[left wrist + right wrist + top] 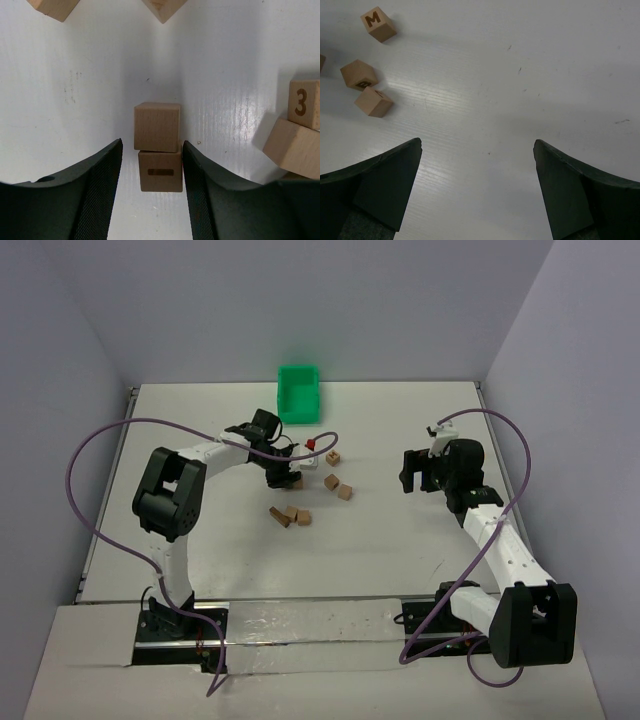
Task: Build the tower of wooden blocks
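Early stacking - left end effector (152,147) half-open, jaws flanking a dash-marked wood block (160,171) touching a second block (156,126); next, close squarely and lift. Right end effector (477,145) wide, empty.

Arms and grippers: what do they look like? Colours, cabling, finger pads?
Both the left arm and right arm have white links, black joint housings and a loose purple cable. The left gripper and right gripper have dark wedge-shaped fingers; left pads are finely ridged.
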Tool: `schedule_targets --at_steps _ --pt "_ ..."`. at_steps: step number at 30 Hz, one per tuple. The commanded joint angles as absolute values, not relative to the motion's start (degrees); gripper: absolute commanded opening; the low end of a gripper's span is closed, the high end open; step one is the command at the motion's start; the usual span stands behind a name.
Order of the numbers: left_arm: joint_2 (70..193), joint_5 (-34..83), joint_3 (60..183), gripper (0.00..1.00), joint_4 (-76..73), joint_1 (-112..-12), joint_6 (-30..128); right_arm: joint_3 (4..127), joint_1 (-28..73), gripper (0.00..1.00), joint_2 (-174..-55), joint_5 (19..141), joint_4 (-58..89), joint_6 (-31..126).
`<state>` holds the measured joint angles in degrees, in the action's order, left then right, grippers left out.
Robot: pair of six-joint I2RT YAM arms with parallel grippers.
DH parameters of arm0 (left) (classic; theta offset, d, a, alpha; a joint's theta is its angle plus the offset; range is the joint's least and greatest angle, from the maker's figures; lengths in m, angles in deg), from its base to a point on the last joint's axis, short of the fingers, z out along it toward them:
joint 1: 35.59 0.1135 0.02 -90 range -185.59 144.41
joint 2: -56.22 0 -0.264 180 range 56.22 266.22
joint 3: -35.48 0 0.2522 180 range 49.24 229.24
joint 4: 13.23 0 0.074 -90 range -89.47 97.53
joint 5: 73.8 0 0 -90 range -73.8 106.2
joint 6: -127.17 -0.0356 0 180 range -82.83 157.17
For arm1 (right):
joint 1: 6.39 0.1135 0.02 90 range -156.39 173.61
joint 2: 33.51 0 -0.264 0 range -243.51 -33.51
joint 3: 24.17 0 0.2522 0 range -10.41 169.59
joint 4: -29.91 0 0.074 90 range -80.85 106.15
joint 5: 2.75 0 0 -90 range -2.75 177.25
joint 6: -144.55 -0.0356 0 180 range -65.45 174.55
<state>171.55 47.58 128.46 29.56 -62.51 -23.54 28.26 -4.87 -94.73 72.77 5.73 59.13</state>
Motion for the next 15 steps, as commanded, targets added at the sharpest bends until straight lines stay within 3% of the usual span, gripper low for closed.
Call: schedule_targets --at_steps 1,11,15 --pt "172.06 48.99 130.72 0.58 28.34 -62.83 -24.71 31.11 -4.54 1.00 -94.51 72.84 6.30 59.74" --pt "171.83 48.99 130.66 0.58 28.80 -62.83 -24.71 31.16 -4.54 1.00 -94.74 72.92 6.36 59.74" --pt "170.79 48.74 130.43 0.69 29.19 -63.02 -24.54 31.16 -4.54 1.00 -94.86 73.03 6.38 59.83"
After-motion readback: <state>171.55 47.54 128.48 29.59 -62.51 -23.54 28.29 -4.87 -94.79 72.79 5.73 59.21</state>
